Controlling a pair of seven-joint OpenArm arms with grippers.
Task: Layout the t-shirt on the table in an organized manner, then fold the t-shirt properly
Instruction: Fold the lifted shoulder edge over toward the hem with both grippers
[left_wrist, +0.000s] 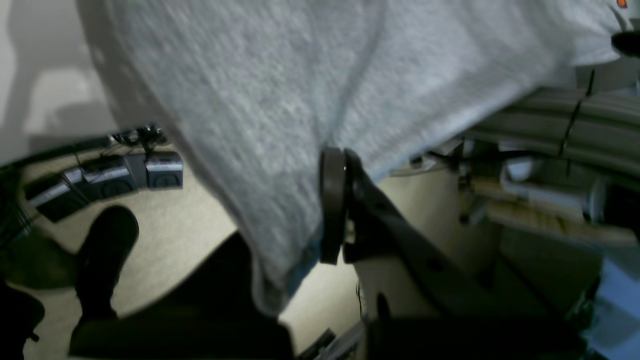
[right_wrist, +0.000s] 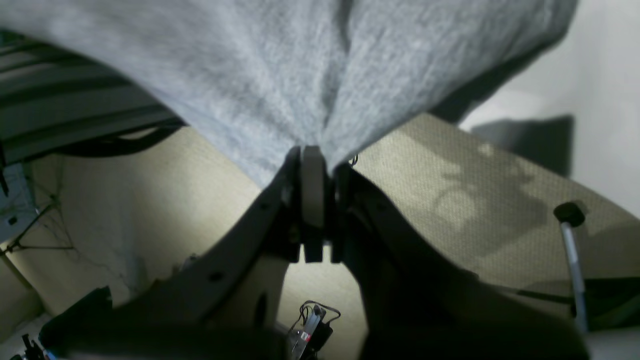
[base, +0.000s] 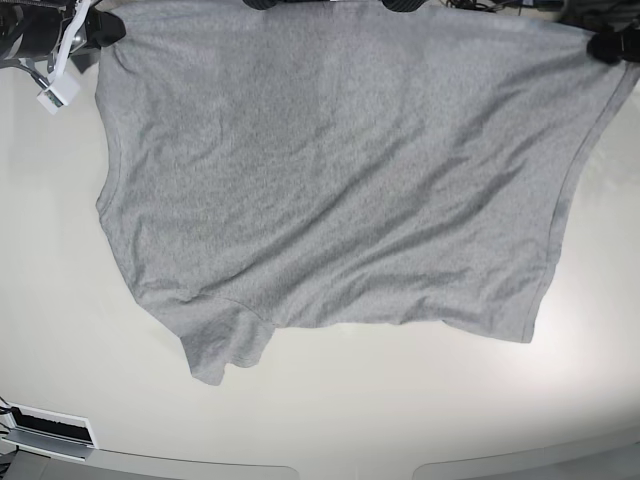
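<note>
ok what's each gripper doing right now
left gripper: closed on the t-shirt
right gripper: closed on the t-shirt

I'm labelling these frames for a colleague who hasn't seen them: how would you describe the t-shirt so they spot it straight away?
Start from the glossy off-white table that fills the base view. The t-shirt is the big heather-grey cloth over its upper half, pinched at its two top corners by the right gripper and left gripper. It is the only fabric there, one short sleeve trailing at its lower left.
</note>
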